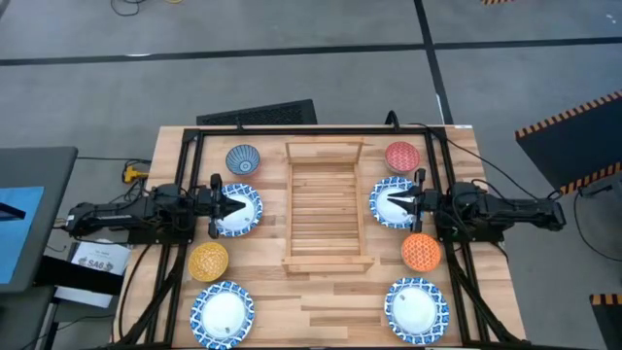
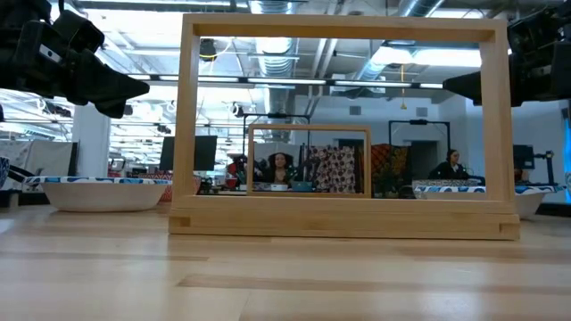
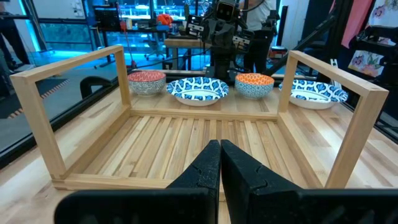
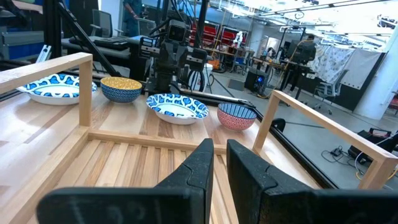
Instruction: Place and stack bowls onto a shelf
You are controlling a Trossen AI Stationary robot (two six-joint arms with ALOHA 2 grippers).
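Nothing is stacked yet; this looks like the very start. The left claw (image 1: 236, 203), shut and empty, and the right claw (image 1: 387, 201), fingers slightly apart and holding nothing, each hover over a wide patterned bowl. The slatted wooden shelf (image 1: 328, 261) lies bare mid-surface, bowls (image 1: 222, 312) flanking it. Next, I'd guess: open and descend.

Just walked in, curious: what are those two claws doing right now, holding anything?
Left gripper: shut, holding nothing, above a patterned bowl.
Right gripper: fingers slightly apart, holding nothing.
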